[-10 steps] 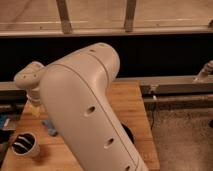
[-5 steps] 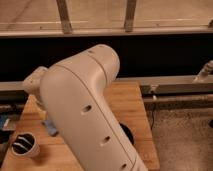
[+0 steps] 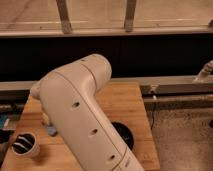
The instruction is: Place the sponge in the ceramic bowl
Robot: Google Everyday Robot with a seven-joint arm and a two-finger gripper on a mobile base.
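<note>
The ceramic bowl (image 3: 124,134) is a glossy black dish on the wooden table (image 3: 125,102), its left edge covered by my big white arm (image 3: 82,115). A small blue patch, apparently the sponge (image 3: 51,131), peeks out at the arm's left edge, low over the table and left of the bowl. My gripper (image 3: 46,121) is just above that patch, almost wholly hidden behind the arm. Only its pale wrist end (image 3: 35,91) and a yellowish bit show. Whether it touches the sponge I cannot tell.
A pale cup (image 3: 24,144) with a dark striped inside stands at the table's front left corner. A metal rail (image 3: 175,85) and a dark wall run behind the table. Speckled floor (image 3: 185,135) lies to the right.
The gripper's wrist has moved right and down, slipping behind the arm. The blue patch is about where it was.
</note>
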